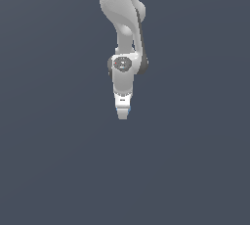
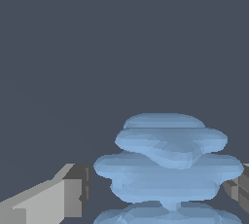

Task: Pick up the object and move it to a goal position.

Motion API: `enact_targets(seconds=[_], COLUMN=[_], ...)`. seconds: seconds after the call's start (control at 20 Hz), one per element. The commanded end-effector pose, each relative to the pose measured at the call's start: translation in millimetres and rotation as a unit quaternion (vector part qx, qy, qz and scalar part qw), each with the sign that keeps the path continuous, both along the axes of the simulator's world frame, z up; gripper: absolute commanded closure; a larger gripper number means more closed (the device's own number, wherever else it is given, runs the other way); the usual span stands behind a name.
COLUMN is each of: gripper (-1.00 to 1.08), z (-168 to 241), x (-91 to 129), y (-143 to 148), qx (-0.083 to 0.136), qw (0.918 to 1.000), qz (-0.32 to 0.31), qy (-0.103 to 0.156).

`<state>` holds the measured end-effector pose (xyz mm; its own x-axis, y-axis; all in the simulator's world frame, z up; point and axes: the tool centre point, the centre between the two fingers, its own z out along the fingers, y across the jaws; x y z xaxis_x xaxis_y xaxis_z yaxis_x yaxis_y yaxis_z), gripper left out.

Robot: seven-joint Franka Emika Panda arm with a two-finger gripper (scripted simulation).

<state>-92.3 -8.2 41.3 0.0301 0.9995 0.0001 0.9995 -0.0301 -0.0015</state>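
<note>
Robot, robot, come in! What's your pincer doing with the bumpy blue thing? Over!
Pincer pointing down, fingers either side of the bumpy blue clump. Firm grip on it: cannot tell. Nothing else in view. Over.

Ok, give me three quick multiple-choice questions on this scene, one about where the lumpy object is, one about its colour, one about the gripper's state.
1. Where is the object?
A. between the gripper fingers
B. far off to the exterior view's right
C. on top of the arm

2. What colour is it?
A. red
B. light blue
C. green

3. How is the gripper?
A. wide open and empty
B. out of view
C. fingers either side of the object

Answers: 1 A, the wrist view shows a finger on each side of it. 2 B, pale blue lumps. 3 C, the fingers flank the object.
</note>
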Motion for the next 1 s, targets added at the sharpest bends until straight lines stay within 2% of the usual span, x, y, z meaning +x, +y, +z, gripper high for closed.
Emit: enact_targets(seconds=[0.0, 0.05, 0.65, 0.95], gripper=[-0.92, 1.08, 1.08, 1.08], z=[-2, -2, 0, 17], x=[0, 0, 2, 6], y=[0, 0, 0, 8], qx=[0.0, 0.0, 0.0, 0.0], qw=[1.0, 1.0, 1.0, 1.0], qz=[0.0, 0.0, 0.0, 0.001], qy=[-0.001, -0.001, -0.003, -0.002])
